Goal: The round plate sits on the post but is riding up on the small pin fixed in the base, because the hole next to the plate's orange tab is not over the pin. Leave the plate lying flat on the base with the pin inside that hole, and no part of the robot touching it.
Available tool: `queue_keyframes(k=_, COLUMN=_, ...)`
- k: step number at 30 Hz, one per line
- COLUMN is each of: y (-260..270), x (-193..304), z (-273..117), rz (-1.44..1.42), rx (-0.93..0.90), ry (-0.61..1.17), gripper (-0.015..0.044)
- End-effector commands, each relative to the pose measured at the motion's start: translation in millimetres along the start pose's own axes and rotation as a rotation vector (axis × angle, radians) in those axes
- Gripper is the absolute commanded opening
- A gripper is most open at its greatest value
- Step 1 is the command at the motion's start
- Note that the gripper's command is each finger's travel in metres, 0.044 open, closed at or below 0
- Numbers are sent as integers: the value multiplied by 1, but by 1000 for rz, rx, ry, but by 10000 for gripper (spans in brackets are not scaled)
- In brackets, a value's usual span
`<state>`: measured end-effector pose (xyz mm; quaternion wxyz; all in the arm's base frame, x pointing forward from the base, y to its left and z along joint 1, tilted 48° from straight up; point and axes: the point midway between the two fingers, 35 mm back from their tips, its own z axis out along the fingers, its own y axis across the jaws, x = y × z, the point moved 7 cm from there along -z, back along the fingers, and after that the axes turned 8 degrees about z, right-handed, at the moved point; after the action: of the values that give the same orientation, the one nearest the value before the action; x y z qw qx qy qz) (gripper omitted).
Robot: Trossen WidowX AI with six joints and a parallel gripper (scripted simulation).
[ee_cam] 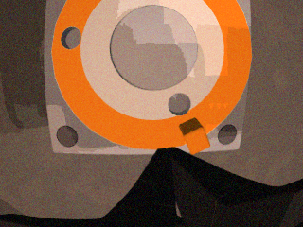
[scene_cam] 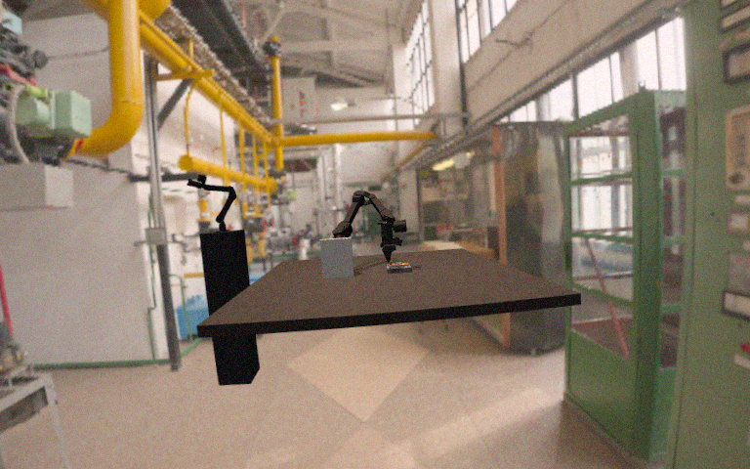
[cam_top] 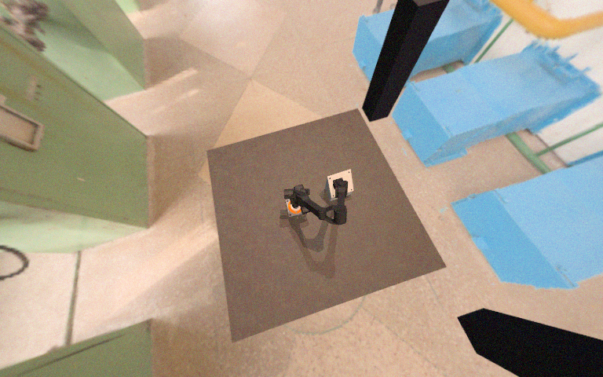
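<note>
round plate [ee_cam: 151, 51] on grey base [ee_cam: 59, 120], orange tab [ee_cam: 196, 139] just beside closed, empty claw [ee_cam: 180, 199], dark table [cam_top: 356, 248] beneath

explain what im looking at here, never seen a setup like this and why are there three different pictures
It is one moment seen by three cameras. The top and exterior views show a small black robot arm mounted on a pale block on a dark table. The third camera sits on the arm's wrist, looking down. Its end effector, the two dark fingers at the bottom, is shut and holds nothing. Below it lies a square grey base carrying an orange round plate with a small orange tab and a hole beside it.
</note>
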<state>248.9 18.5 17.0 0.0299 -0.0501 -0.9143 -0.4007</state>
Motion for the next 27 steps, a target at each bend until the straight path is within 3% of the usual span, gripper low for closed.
queue_keyframes(k=1, y=-4, x=0, z=2, rz=7, rx=-6, ry=0, gripper=0)
queue_keyframes(k=27, y=-31, x=-16, z=2, rz=6, rx=-5, ry=-1, gripper=0)
